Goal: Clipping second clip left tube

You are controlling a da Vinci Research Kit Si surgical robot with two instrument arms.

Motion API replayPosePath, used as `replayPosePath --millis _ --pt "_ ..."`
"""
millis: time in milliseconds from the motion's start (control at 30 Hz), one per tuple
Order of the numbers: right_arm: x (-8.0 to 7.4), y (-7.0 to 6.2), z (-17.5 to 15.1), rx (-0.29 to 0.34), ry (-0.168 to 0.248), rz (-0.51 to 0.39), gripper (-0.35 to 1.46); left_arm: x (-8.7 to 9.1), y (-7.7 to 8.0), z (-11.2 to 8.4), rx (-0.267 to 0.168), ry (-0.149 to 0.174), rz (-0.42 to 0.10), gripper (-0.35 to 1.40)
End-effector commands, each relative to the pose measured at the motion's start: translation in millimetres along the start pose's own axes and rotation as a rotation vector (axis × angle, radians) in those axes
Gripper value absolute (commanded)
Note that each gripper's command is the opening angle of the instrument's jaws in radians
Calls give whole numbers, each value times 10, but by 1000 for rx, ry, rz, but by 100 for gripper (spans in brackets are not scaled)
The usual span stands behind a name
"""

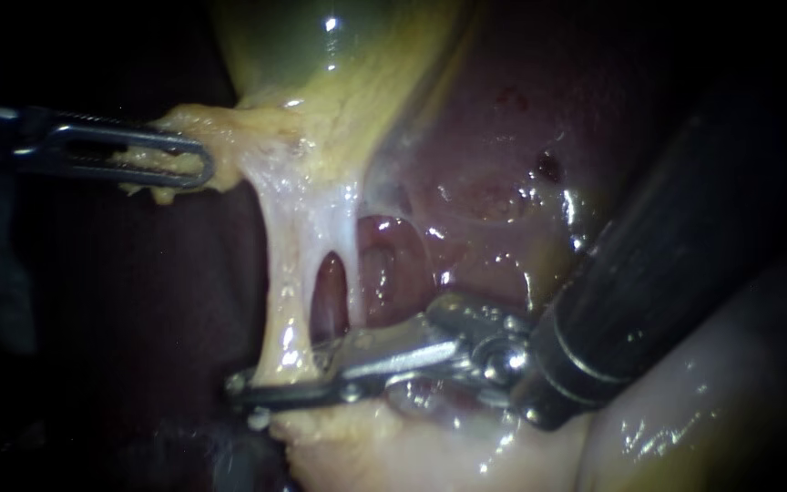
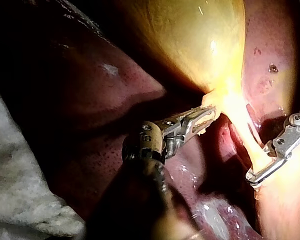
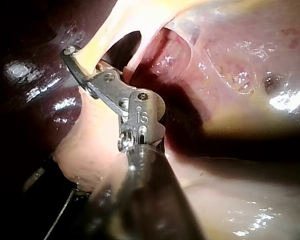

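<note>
Between the narrow jaws of my right instrument (image 1: 259, 384) sits the lower end of the left tube (image 1: 289, 273). Both jaws touch it from opposite sides, just above the pale fatty mound from which it rises. This tube is a stretched, pale yellow-white strand, glistening and slightly frayed. It runs from the yellow tissue at the neck of the gallbladder (image 1: 339, 64) down to those jaws. Just beside it runs the right tube (image 1: 350, 246), thinner and whiter, with a dark red gap between the two through which the liver (image 1: 494, 137) shows. My left instrument (image 1: 198, 166) comes in level from the side, its slotted jaws closed on a lump of yellow tissue at the gallbladder neck.

The endoscope view and the right wrist view show both tubes side by side. The left wrist view adds the broad yellow-green body of the gallbladder (image 2: 190, 40), a pale cloth (image 2: 20, 190) beside the liver (image 2: 90, 100), and my left instrument (image 2: 209, 115) with its jaws clamped on the yellow tissue. My right instrument (image 2: 253, 175) lies further on, at the tube's (image 2: 250, 145) lower end. The right wrist view shows my right instrument (image 3: 72, 56) from behind, the tube (image 3: 97, 45) entering its jaws near their tip.
</note>
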Motion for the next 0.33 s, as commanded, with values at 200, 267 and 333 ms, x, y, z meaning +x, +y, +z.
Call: replayPosePath --millis 200,267,333 --pt "0 3 -1 4 -2 1 -35 0 0 0 0 0 0 -35" --pt "0 4 -2 5 -2 1 -35 0 0 0 0 0 0 -35" --pt "0 4 -2 5 -2 1 -35 0 0 0 0 0 0 -35"
